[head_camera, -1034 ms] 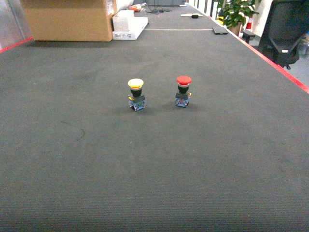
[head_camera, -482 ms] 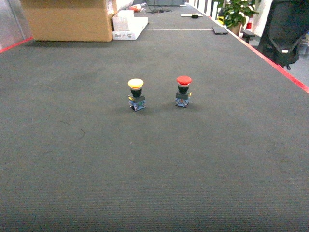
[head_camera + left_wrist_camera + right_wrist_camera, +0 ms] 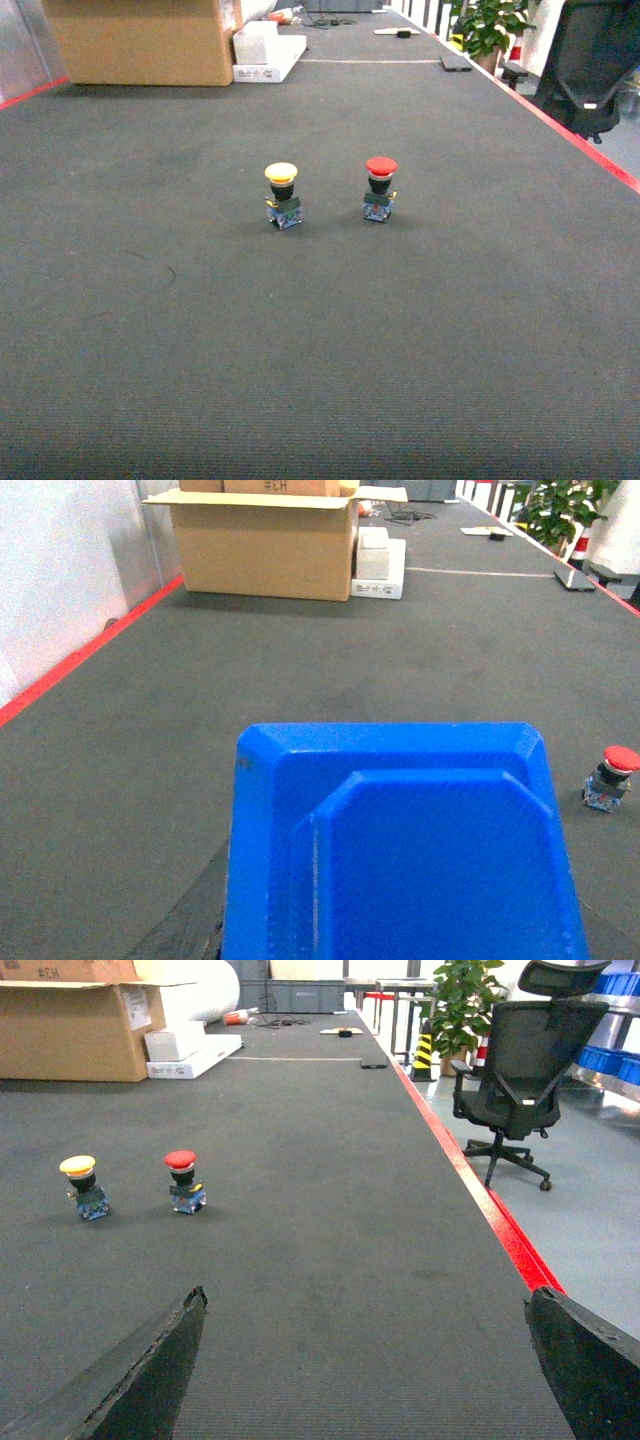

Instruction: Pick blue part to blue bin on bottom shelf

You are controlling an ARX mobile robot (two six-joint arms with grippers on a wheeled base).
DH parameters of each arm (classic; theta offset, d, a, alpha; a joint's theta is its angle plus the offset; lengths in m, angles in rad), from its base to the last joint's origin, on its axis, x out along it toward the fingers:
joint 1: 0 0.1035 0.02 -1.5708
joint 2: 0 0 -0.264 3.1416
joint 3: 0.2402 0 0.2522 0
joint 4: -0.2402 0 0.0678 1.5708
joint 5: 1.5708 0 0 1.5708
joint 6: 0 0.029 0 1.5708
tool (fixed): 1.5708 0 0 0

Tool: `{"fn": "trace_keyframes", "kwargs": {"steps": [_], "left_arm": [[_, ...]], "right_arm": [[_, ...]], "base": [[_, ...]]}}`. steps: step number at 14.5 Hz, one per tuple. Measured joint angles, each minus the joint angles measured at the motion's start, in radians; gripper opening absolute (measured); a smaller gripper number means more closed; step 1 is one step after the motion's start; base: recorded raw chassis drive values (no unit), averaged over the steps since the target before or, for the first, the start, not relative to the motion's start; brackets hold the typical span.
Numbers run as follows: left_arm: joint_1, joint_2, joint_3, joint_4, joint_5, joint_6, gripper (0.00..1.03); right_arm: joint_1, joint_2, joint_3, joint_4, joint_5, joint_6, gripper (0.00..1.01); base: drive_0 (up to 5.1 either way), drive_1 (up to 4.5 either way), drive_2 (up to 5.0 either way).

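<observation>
From the head camera I see the dark carpeted table (image 3: 320, 330) with two push-buttons standing near its middle: a yellow-capped button (image 3: 282, 194) and, just to its right, a red-capped button (image 3: 380, 187). Neither is blue, and no arm shows in that view.

The left wrist camera is filled by a blue bin (image 3: 400, 850), seen from above and close to the lens. I judge the left pincer is carrying it, but the fingers are hidden, so I cannot tell how they stand. The red-capped button sits on the table off the bin's right edge.

The right pincer (image 3: 365, 1360) is spread wide, its dark fingers (image 3: 150, 1365) at the bottom corners, holding nothing.

I find no blue part in any view, and no shelf. As I read it, the task is far from done: the part must still be found, picked and dropped in the bin.
</observation>
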Motion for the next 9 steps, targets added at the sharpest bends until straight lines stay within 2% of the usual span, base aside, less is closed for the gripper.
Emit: {"fn": "trace_keyframes", "kwargs": {"steps": [6, 9], "left_arm": [[0.0, 0.004, 0.0, -0.001, 0.0, 0.0, 0.43], [0.0, 0.003, 0.0, -0.002, 0.0, 0.0, 0.43]], "right_arm": [[0.0, 0.0, 0.0, -0.002, 0.0, 0.0, 0.98], [0.0, 0.0, 0.0, 0.0, 0.0, 0.0, 0.98]], "base": [[0.0, 0.0, 0.0], [0.1, -4.02, 4.3]]}}
